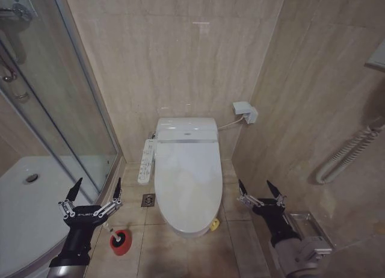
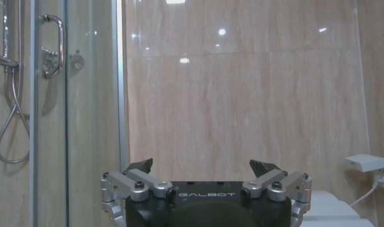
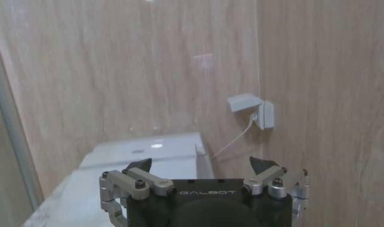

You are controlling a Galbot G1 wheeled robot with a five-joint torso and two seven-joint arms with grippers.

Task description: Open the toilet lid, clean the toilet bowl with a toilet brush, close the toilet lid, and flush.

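Observation:
The toilet lid is down, a glossy white oval that hides the toilet bowl. A small yellow cord loop sits at its front rim. On the floor to the left of the toilet stands a red holder cup, and the toilet brush shows there as a short white handle seen from above. My left gripper hangs open above the floor left of the toilet, over the cup. My right gripper is open on the toilet's right side. Both hold nothing. The right wrist view has the toilet's back part beyond the right gripper.
A glass shower enclosure with a white shower tray fills the left. A side control panel and a floor drain lie left of the toilet. On the right wall are a socket, a coiled cord and a paper holder.

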